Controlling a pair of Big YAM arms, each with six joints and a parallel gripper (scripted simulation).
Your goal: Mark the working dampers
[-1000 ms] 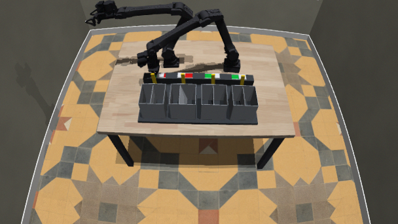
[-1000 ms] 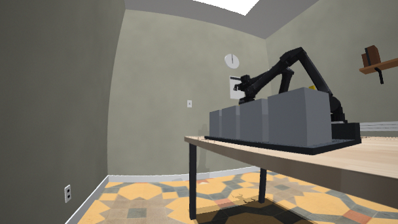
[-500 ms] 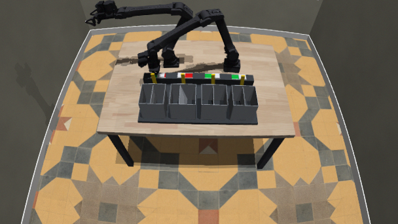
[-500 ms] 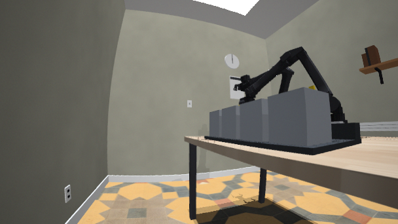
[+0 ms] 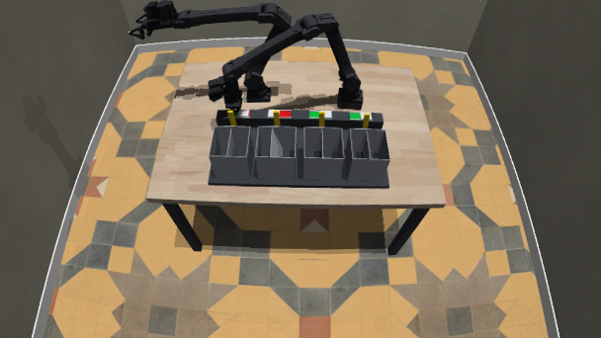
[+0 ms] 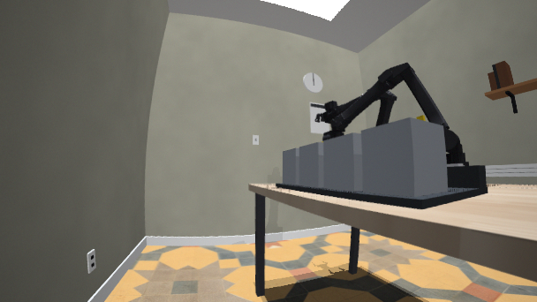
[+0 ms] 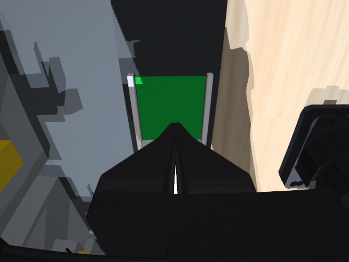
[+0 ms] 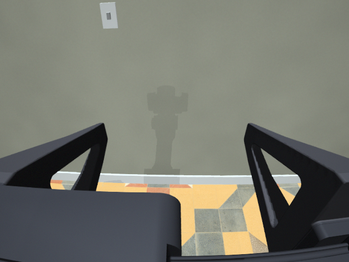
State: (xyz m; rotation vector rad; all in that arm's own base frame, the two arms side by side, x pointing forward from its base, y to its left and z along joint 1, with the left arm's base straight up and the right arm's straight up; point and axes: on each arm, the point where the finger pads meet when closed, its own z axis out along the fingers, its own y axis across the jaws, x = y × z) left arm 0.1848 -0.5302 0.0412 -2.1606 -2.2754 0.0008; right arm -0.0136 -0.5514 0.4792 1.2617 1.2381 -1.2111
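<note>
Your left gripper is closed and empty, fingertips at the green window of the left-end damper's slider. The white cover lies just toward the second damper, a red sliver beyond; any remaining push runs that way. Your right gripper, open, hangs well apart.

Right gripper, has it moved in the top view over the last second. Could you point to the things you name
No. The right gripper [image 5: 137, 31] [image 8: 175, 131] looks to be in the same spot, judged against the corner of the white-edged floor [image 5: 136, 45] just below it.
</note>
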